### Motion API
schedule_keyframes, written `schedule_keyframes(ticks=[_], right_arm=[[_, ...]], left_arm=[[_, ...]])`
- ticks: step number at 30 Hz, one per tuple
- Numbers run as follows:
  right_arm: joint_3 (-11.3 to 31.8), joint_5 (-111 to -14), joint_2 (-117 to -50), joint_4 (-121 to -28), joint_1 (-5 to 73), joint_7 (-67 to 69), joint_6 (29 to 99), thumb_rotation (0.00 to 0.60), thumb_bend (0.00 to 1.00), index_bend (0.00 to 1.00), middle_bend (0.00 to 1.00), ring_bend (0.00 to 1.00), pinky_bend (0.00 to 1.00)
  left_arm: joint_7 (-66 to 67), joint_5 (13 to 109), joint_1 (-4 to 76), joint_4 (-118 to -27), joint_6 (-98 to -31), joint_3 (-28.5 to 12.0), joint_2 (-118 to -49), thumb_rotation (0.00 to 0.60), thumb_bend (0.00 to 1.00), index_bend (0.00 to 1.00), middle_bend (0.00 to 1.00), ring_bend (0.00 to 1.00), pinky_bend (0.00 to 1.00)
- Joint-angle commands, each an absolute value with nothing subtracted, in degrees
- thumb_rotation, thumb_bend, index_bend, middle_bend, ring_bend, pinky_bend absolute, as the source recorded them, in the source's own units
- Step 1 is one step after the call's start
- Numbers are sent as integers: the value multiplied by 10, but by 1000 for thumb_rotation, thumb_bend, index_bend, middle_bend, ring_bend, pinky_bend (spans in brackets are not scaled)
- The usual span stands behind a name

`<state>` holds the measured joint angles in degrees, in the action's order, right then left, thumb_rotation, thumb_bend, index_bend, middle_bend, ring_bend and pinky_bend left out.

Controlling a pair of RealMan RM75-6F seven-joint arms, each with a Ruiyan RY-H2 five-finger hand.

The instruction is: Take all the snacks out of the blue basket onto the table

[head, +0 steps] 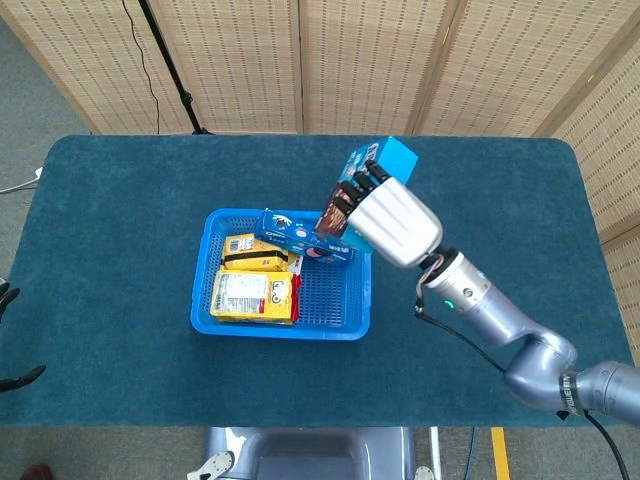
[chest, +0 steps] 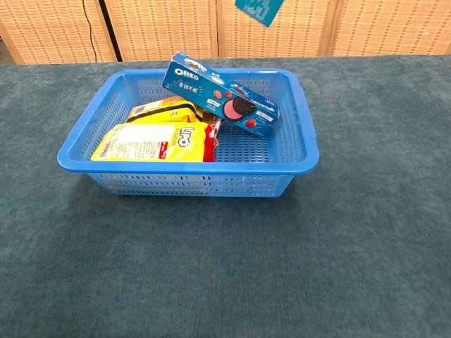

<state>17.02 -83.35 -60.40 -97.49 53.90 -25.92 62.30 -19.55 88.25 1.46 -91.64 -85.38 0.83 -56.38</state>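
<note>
While fingers [head: 352,192] clasp glossy blue carton [head: 372,160] | perforated plastic basket [head: 355,300] below | left hand open at the left edge

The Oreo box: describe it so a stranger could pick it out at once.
Find the blue basket in the middle of the green table. Along its far side the Oreo box leans tilted, one end on the rim. It is the only blue pack there; its neighbours are yellow.

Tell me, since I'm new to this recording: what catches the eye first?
The right hand holds a light blue snack box high above the blue plastic basket. Inside the basket, a dark blue Oreo box leans tilted on the far rim, with yellow snack packets lying at the left.
</note>
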Motion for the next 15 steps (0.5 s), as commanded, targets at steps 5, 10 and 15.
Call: schedule_keyframes(ticks=[5,10,15], right_arm=[[145,-775,-625,-846,480,-132,613,600,217,727,548,429,601],[118,-785,-678,-763,472,-89,600,600,217,726,548,429,601],[96,-809,-723,-715,473,-68,588,600,217,725,548,429,601]], left_arm=[[-188,890,13,-919,-857,12,-566,600,22,0,0,0,0],[-183,892,13,-920,-856,15,-569,600,22,0,0,0,0],[-177,887,15,-920,-852,13,-571,600,22,0,0,0,0]])
